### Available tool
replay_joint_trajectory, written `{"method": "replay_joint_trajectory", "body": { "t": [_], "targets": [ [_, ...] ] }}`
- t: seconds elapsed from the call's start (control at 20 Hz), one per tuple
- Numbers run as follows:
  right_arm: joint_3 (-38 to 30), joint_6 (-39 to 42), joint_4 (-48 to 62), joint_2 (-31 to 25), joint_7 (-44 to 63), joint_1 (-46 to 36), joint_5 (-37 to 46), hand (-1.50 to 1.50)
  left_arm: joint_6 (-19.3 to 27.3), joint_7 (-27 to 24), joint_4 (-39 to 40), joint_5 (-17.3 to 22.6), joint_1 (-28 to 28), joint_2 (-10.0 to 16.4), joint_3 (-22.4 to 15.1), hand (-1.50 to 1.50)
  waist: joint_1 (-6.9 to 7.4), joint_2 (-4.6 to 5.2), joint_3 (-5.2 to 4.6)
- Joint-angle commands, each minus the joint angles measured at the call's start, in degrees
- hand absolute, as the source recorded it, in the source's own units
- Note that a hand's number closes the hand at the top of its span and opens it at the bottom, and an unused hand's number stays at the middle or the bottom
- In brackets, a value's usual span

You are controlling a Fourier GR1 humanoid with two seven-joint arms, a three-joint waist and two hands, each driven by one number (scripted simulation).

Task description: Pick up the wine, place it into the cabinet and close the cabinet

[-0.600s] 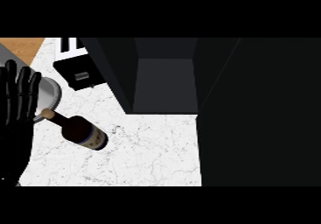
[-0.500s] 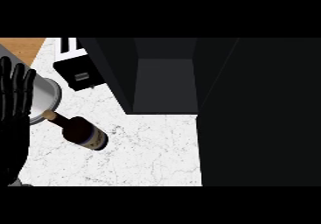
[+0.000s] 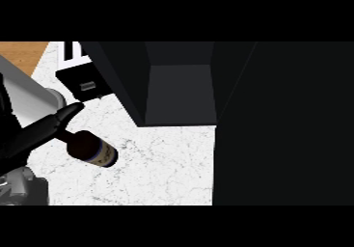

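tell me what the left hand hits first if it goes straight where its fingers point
Probably the small black box just ahead of the left hand, then the cabinet wall; depth is unclear, so it may pass above.

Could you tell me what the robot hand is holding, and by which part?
Nothing is held: the left robot hand lies straight-fingered over the neck of the wine bottle, not curled round it.

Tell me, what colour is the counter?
White with thin grey marbled veins; the counter shows best in the head view.
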Motion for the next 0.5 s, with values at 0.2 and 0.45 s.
{"method": "replay_joint_trajectory", "body": {
  "t": [0.2,0.45],
  "targets": [
    [-2.1,4.2,-8.0,-2.2,6.3,5.8,-7.9,-1.50,13.7,3.1,10.1,-1.7,-11.1,-1.1,-3.0,-1.50,0.38,-0.09,0.04],
    [-6.0,5.5,-7.4,-3.6,9.8,1.7,-11.4,-1.50,18.8,7.7,12.0,-7.1,-14.4,-1.1,-7.9,-1.50,0.71,-0.08,0.06]
  ]
}}
